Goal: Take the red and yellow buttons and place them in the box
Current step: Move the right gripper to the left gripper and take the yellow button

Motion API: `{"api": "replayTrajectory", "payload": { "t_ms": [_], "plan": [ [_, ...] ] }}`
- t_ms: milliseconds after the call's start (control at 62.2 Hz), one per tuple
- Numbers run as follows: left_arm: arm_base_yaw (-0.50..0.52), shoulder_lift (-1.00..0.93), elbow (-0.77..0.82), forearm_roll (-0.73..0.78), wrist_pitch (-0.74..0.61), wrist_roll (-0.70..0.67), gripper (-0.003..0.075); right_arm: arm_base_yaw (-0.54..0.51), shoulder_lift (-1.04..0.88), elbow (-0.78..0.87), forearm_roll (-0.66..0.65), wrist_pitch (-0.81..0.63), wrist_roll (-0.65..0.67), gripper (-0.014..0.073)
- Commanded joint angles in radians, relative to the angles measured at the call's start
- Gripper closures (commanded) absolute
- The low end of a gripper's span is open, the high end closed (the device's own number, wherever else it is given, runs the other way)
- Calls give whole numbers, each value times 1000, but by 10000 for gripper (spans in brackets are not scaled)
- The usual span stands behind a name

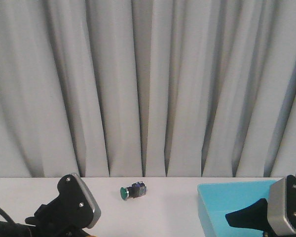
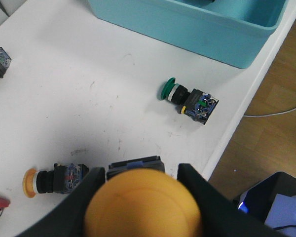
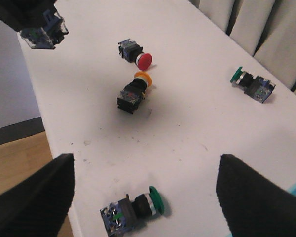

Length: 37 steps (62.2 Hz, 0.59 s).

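While the left fingers (image 2: 96, 190) clench a yellow button (image 2: 143, 207), right fingers (image 3: 39, 190) spread wide, touching nothing.

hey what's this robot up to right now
It is sorting pushbuttons into the blue box. The left gripper is shut on a yellow button, held above the table. The right gripper is open and empty. A red button, an orange-capped button and two green buttons lie on the table.

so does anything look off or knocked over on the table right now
Nothing damaged or spilled. The loose buttons all lie on their sides, like the green one near the table edge beside the blue box. The left gripper holds a yellow button.
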Motion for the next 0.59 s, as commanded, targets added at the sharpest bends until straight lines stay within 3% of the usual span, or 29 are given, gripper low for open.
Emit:
{"api": "replayTrajectory", "payload": {
  "t_ms": [0,209,434,579],
  "plan": [
    [-4,-27,-26,-31,-65,30,493,-1,26,-37,104,50,-94,13],
    [-4,-26,-27,-148,-50,171,493,127,134,-115,78,41,-118,13],
    [-4,13,-28,-387,8,498,493,297,255,-225,5,18,-114,13],
    [-4,33,-29,-503,10,625,493,367,302,-265,-41,18,-112,13]
  ]
}}
